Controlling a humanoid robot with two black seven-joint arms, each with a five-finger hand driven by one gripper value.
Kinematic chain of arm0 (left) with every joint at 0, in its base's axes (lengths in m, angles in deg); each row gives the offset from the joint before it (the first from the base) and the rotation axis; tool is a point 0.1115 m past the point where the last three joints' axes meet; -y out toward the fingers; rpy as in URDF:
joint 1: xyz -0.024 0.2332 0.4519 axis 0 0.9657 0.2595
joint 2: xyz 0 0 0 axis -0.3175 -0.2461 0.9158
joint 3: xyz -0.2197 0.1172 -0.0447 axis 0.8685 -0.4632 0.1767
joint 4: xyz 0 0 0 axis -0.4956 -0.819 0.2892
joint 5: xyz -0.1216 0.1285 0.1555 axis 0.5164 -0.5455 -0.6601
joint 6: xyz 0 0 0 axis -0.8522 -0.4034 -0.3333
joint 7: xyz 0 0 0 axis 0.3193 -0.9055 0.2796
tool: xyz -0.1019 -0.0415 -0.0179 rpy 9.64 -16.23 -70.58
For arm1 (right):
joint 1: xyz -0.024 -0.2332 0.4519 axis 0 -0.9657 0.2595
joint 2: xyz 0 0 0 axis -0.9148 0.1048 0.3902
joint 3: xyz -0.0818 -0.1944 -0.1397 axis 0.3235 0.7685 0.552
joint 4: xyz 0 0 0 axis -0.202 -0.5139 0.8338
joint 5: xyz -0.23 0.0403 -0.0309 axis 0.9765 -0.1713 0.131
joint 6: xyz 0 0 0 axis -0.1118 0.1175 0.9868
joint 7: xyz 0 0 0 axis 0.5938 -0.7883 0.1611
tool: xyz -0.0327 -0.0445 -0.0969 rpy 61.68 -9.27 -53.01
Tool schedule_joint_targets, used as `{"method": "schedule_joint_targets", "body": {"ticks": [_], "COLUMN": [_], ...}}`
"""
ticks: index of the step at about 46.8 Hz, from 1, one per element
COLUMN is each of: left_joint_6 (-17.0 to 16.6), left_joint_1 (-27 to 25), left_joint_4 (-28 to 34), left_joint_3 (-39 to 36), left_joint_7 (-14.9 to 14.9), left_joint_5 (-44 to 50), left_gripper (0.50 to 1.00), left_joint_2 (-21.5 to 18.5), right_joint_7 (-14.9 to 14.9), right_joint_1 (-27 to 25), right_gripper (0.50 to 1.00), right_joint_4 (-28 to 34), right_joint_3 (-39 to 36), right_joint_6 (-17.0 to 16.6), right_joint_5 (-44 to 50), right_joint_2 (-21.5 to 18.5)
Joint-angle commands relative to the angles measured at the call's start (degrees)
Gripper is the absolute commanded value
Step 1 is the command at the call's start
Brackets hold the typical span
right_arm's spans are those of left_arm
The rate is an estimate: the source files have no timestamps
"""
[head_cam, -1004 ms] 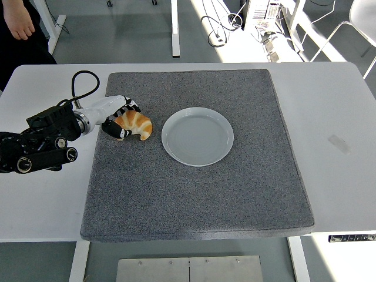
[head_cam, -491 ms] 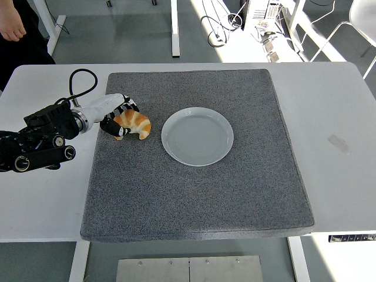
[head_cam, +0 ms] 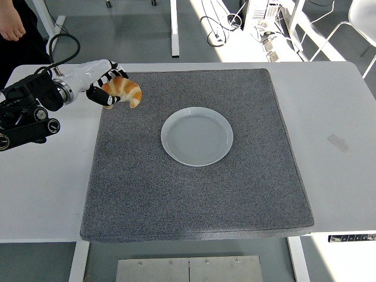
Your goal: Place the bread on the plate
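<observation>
- The left hand point(head_cam: 104, 88) is closed around the bread point(head_cam: 121, 91) — a croissant — gripping its left end, with dark fingers point(head_cam: 97, 96) curled under and behind it.
- The bread looks lifted clear of the grey mat point(head_cam: 194, 194), over the mat's far-left corner; its free end points right and a little down, toward the plate point(head_cam: 197, 136).
- The plate sits empty near the mat's middle, well apart from the bread, to its right and nearer the bench's point(head_cam: 335, 117) front edge.
- So the carry runs rightward and toward the robot — the bread leads, the hand trails.
- The bread's long axis lies roughly along that line, so it should need little turning.
- No right hand shows; the left does the work alone.
- A person's hand point(head_cam: 12, 26) shows at the top left corner, away from the job.
</observation>
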Motion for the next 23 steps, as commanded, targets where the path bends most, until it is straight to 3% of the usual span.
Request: {"method": "schedule_joint_targets", "body": {"ticks": [1, 23], "left_joint_6": [1.09, 4.0], "left_joint_1": [-0.54, -2.39], "left_joint_4": [0.17, 1.75], "left_joint_3": [1.66, 6.15], "left_joint_7": [-0.03, 0.14], "left_joint_5": [-0.16, -0.95], "left_gripper": [0.5, 0.5], "left_joint_2": [-0.85, -1.03], "right_joint_7": [-0.01, -0.01], "right_joint_1": [0.0, 0.0], "right_gripper": [1.0, 1.0], "right_joint_4": [0.0, 0.0], "right_joint_3": [0.0, 0.0], "right_joint_6": [0.0, 0.0], "right_joint_5": [0.0, 0.0], "right_joint_2": [0.0, 0.0]}}
